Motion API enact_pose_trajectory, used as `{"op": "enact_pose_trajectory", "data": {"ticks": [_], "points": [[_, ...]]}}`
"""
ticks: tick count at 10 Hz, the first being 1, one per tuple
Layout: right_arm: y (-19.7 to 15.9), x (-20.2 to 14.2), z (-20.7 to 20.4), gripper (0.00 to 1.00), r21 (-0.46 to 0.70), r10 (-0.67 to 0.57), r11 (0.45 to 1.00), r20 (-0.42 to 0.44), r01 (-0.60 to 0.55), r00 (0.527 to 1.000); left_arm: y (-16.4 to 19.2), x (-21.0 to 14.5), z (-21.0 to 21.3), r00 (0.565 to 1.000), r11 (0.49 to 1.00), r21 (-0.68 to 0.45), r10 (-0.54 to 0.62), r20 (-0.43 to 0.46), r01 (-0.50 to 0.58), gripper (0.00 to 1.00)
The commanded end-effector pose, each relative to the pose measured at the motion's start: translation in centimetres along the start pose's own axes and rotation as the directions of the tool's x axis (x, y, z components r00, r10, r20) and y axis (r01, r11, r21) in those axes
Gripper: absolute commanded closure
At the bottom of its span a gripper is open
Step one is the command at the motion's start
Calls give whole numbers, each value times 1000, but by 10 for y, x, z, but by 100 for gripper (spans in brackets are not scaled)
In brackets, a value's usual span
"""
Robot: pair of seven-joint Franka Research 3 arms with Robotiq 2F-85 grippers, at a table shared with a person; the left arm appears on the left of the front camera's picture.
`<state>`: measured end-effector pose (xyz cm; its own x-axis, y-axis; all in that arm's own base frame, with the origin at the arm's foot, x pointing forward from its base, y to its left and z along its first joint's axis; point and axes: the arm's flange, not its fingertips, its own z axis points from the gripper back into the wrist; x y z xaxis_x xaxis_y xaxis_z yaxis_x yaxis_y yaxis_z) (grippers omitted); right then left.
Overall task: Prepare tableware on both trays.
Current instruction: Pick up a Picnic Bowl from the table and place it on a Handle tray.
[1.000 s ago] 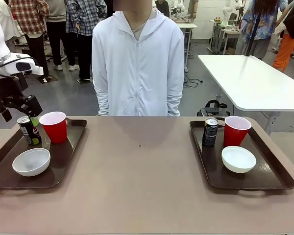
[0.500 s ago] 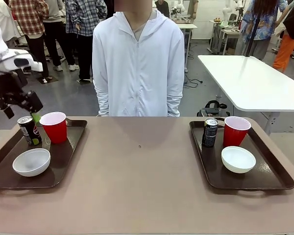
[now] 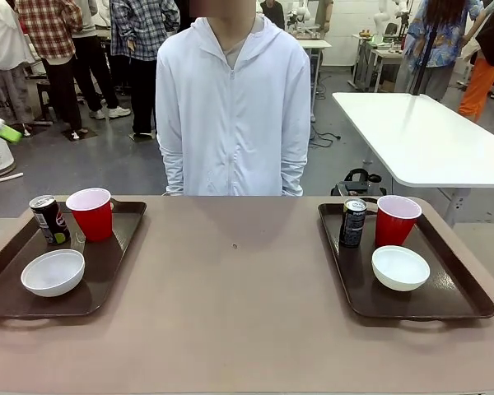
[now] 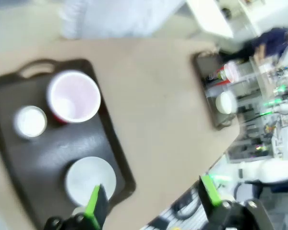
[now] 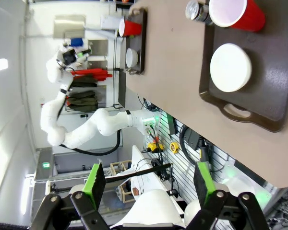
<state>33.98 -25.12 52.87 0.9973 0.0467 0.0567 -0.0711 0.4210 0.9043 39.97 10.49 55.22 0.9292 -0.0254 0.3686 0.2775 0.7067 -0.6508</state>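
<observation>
Front view: both sets look laid out; judged near done, next a check only.
Left tray, glossy dark plastic: slim can, red cup, round white bowl; right tray alike. Left wrist view: left gripper above the left tray, jaws apart, empty. Right wrist view: right gripper apart, empty.

A person in a white zip-up hoodie stands at the far edge of the tan worktop, arms down at the sides. Behind and to the picture's right sits a white table on the grey floor. Several other people stand farther back.
</observation>
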Motion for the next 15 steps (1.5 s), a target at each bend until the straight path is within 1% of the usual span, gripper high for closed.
{"op": "enact_pose_trajectory", "data": {"ticks": [1,2,3,4,5,6,8,10,11,12,15], "points": [[-1,-3,-4,4,-13,6,1000,-1,-6,1000,50,0,29,985,974,-162,149,-83,-161,0],[-1,-3,-4,4,-13,6,1000,-1,-6,1000,62,8,50,980,963,-189,173,-101,-190,0],[-1,-3,-4,4,-13,6,1000,-1,-6,1000,74,-1,54,974,953,-203,212,-81,-225,0],[-1,-3,-4,4,-13,6,1000,-1,-6,1000,89,1,50,964,943,-204,249,-96,-264,0],[-1,-3,-4,4,-13,6,1000,-1,-6,1000,109,10,50,947,925,-215,287,-146,-313,0],[-1,-3,-4,4,-13,6,1000,-1,-6,1000,116,5,42,945,922,-217,295,-144,-321,0],[-1,-3,-4,4,-13,6,1000,-1,-6,1000,144,5,42,929,906,-222,329,-170,-362,0],[-1,-3,-4,4,-13,6,1000,-1,-6,1000,151,3,46,927,904,-225,325,-185,-362,0],[-1,-3,-4,4,-13,6,1000,-1,-6,1000,138,-3,46,919,926,-168,287,-271,-339,0],[-1,-3,-4,4,-13,6,1000,-1,-6,1000,154,-3,35,921,903,-203,346,-179,-379,0],[-1,-3,-4,4,-13,6,1000,-1,-6,1000,154,-3,35,921,903,-203,346,-179,-379,0]]}}
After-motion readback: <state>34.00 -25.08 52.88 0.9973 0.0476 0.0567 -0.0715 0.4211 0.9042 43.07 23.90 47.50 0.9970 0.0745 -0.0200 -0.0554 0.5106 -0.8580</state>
